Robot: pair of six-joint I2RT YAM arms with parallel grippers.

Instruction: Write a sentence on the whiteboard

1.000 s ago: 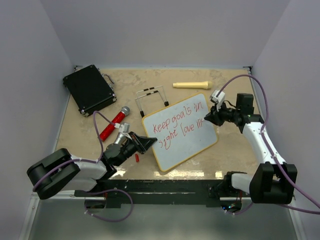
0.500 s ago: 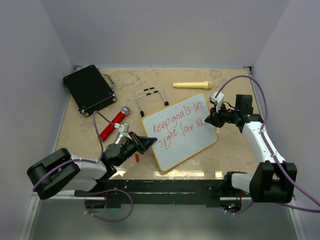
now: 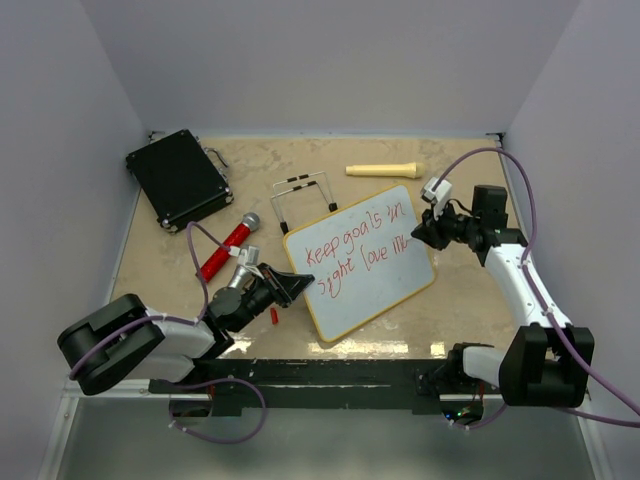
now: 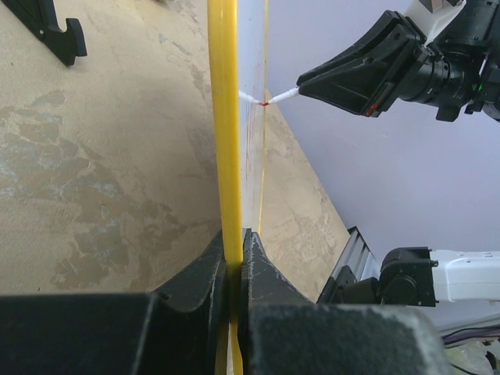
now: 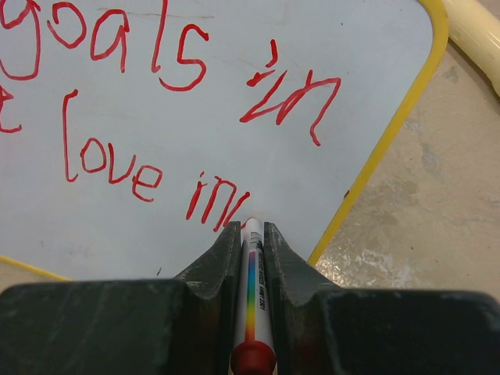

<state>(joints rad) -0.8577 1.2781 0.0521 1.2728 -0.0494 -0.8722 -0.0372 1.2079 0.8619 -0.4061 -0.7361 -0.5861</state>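
Where the whiteboard [image 3: 375, 300] lies in the middle of the surface [image 3: 455, 300], clamps its yellow frame on the left side with the left gripper [image 3: 290, 287], fingers pressed against the edge from both sides. Pinches a white marker [image 5: 253, 297] in the right gripper [image 3: 418, 235] at 3 o'clock, red tip touching the board near its right edge. Shows the sentence [image 3: 355, 250] in red over two lines: "Keep goals in" above, "love in" and one more stroke ending the lower line at the tip. Elsewhere: black case [image 3: 178, 178] at 10 o'clock, red microphone [image 3: 225, 248] at 9, cream handle [image 3: 385, 170] at 12.
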